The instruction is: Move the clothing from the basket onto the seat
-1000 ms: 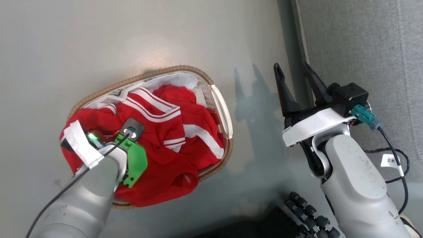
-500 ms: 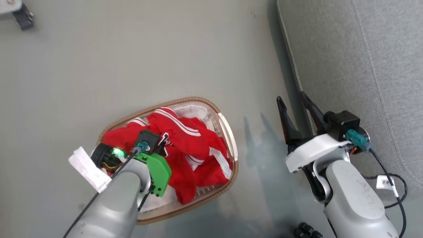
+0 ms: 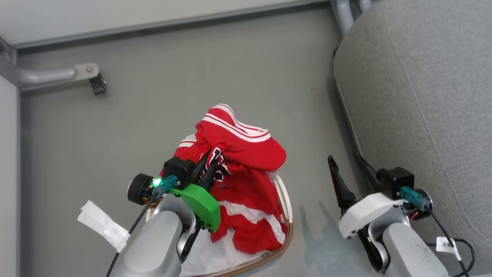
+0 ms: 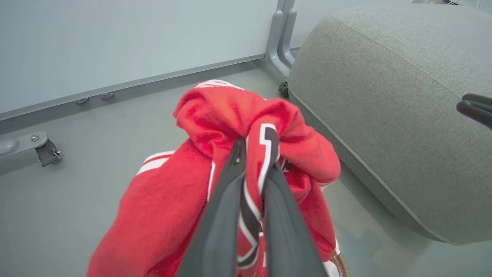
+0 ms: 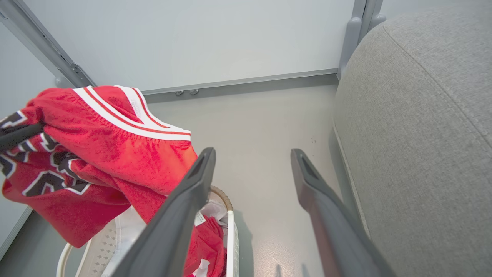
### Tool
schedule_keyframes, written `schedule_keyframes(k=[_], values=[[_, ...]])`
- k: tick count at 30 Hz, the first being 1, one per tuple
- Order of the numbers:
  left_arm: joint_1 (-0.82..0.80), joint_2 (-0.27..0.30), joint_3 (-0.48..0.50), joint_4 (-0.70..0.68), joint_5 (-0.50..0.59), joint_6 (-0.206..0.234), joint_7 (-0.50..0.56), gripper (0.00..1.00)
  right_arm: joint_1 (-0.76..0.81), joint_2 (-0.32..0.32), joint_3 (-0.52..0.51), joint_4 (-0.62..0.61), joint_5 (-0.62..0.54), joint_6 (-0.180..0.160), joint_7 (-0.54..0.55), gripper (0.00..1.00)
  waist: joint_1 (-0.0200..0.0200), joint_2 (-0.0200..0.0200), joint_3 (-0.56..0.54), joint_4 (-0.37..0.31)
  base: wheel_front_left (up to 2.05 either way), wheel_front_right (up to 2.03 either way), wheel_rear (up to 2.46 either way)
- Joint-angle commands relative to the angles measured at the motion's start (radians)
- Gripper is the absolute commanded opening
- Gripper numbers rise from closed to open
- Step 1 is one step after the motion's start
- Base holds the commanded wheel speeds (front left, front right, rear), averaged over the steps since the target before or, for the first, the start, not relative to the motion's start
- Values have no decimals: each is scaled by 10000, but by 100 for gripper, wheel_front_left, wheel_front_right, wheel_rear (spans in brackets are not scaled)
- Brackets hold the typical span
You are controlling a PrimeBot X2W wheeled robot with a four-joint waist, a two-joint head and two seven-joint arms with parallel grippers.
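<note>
I am clamping the red clothing [image 4: 230,111] in my left gripper [image 4: 255,154], the cloth bunching at its twelve o'clock above the basket [image 3: 287,207]. My right gripper [image 3: 343,163] is gaping empty, with the seat [image 3: 423,96] at its three o'clock.

Open grey floor [image 3: 230,65] stretches beyond the basket [image 3: 286,209] toward the wall [image 3: 115,15]; the red clothing [image 3: 242,154] hangs bunched over the basket's mouth; the right gripper [image 3: 343,157], jaws spread, stands in the gap beside the seat [image 3: 423,96]; 1 caster bracket [image 3: 82,71] juts out far left.
</note>
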Motion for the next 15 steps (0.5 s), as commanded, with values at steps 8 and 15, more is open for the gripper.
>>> schedule_keyframes(k=[8, 15], values=[[690, -22, 808, -1694, -273, -33, -37, 0, 745, -75, 56, 30, -346, -7, -18, 100, 1, 0, -1769, 409, 0, 0, 0], [924, -22, 938, -3194, -869, 27, -23, 0, 1139, -59, 115, -66, -294, -7, -18, 100, 1, 0, -2288, 355, 0, 0, 0]])
